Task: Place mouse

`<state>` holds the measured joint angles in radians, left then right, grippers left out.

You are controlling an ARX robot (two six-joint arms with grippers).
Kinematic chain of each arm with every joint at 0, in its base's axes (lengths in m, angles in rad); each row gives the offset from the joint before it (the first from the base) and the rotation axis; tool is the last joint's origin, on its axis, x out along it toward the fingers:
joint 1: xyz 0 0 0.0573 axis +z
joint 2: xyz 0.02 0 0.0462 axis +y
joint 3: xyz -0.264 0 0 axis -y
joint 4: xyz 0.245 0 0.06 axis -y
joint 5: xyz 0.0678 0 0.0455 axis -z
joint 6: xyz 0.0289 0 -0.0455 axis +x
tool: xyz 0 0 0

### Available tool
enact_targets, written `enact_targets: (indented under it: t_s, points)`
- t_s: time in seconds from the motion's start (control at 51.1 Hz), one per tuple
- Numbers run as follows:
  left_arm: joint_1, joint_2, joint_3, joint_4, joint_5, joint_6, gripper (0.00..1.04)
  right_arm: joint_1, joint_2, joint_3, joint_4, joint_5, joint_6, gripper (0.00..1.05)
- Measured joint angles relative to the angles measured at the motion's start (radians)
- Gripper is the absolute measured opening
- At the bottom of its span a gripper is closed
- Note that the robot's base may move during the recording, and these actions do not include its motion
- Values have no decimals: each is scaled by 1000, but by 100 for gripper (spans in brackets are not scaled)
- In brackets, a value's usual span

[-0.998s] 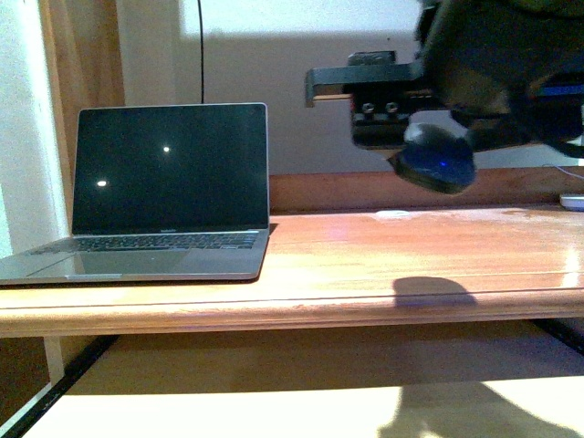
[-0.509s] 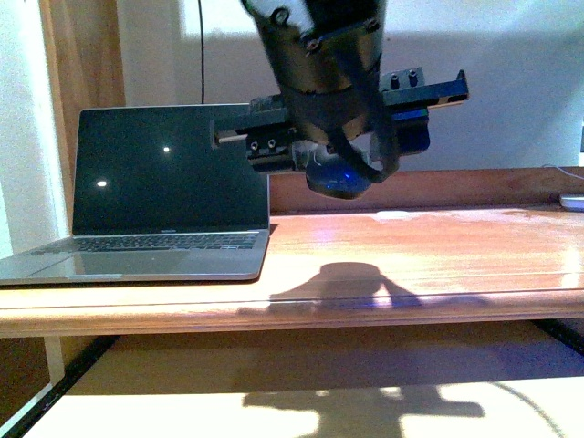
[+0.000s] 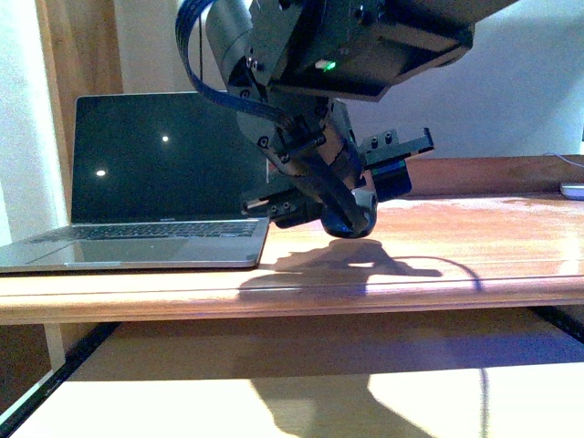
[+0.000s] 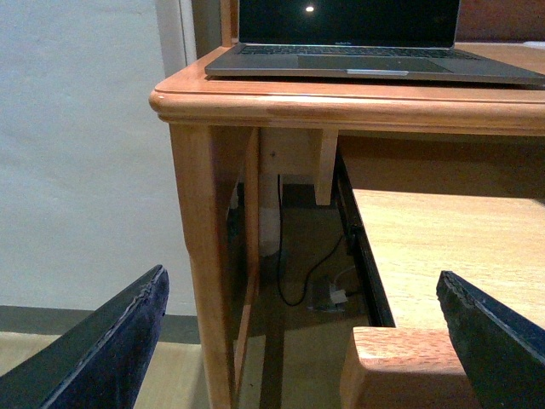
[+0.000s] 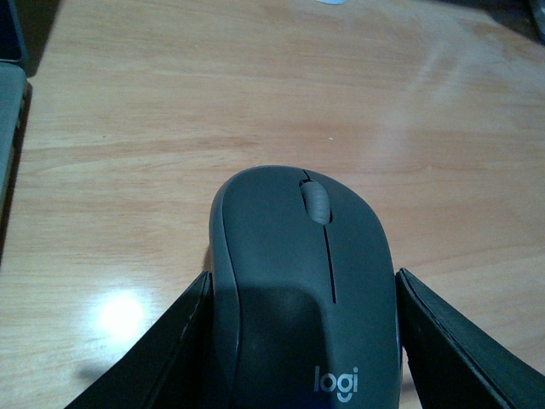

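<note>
My right gripper [image 3: 345, 212] is shut on the dark grey mouse [image 5: 305, 281], with one finger on each side of it. In the front view the mouse [image 3: 350, 222] hangs just above the wooden desk [image 3: 456, 265], a little to the right of the open laptop [image 3: 155, 182]. In the right wrist view the desk top [image 5: 170, 111] lies close below the mouse. My left gripper [image 4: 306, 341] is open and empty, low down in front of the desk's left leg [image 4: 200, 256].
The laptop's edge [image 5: 10, 102] shows beside the mouse in the right wrist view. A small white thing [image 3: 573, 191] lies at the desk's far right. A lower pull-out shelf [image 4: 443, 239] sits under the desk top. Cables [image 4: 294, 281] lie on the floor below.
My right arm has come down and a little left with the mouse, from well above the desk to just over its surface beside the laptop. Its shadow on the desk has grown.
</note>
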<state>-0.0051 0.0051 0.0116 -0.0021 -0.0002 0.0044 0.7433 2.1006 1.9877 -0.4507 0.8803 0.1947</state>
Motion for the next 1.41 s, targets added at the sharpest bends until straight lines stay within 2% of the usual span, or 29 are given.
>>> enact_targets:
  t_s: [0.411,0.431,0.489,0.587,0.646,0.959,1.057,1.194,1.253,1.409]
  points:
    - [0,0,0,0,0,0,97,-14,58,5,24,0,-43,57]
    - [0,0,0,0,0,0,97,-15,59,6,23,-3,-46,58]
    - [0,0,0,0,0,0,97,-18,61,6,25,-13,-51,73]
    - [0,0,0,0,0,0,97,-21,63,0,48,-21,-53,86]
    - [0,0,0,0,0,0,97,-24,59,-16,73,-27,-53,97]
    - [0,0,0,0,0,0,97,-32,-35,-119,124,-101,-50,97]
    - [0,0,0,0,0,0,97,-42,-158,-211,155,-166,-45,97]
    - [0,0,0,0,0,0,97,-77,-453,-443,238,-309,-41,97]
    - [0,0,0,0,0,0,97,-109,-604,-579,279,-393,-41,97]
    - [0,0,0,0,0,0,97,-199,-840,-820,334,-539,-45,97]
